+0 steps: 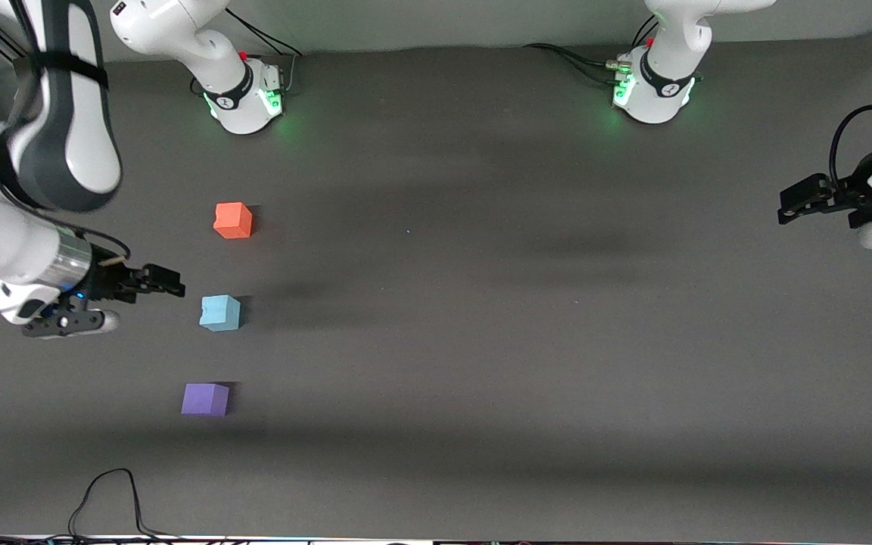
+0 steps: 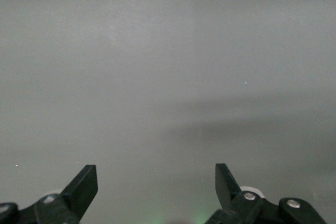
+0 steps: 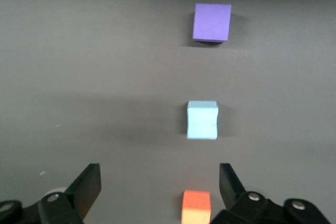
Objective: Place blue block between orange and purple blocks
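While the blue block [image 1: 219, 313] sits between the orange block [image 1: 233, 220] and purple block [image 1: 205, 399], the right gripper [image 1: 171, 284] hangs wide and empty beside it. At the table's other end, the left gripper [image 1: 786, 210] waits, fingers spread wide.

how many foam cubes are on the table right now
3, in a row at the right arm's end: orange block farthest from the front camera, blue block between, purple block nearest. None seems hidden.

The blue block [image 1: 219, 313] sat between the orange block [image 1: 233, 220] at twelve o'clock and the purple block [image 1: 205, 399] at six. Bare table [image 1: 481, 318] lay at its three o'clock. The open right gripper [image 1: 167, 284] hung at its ten o'clock.
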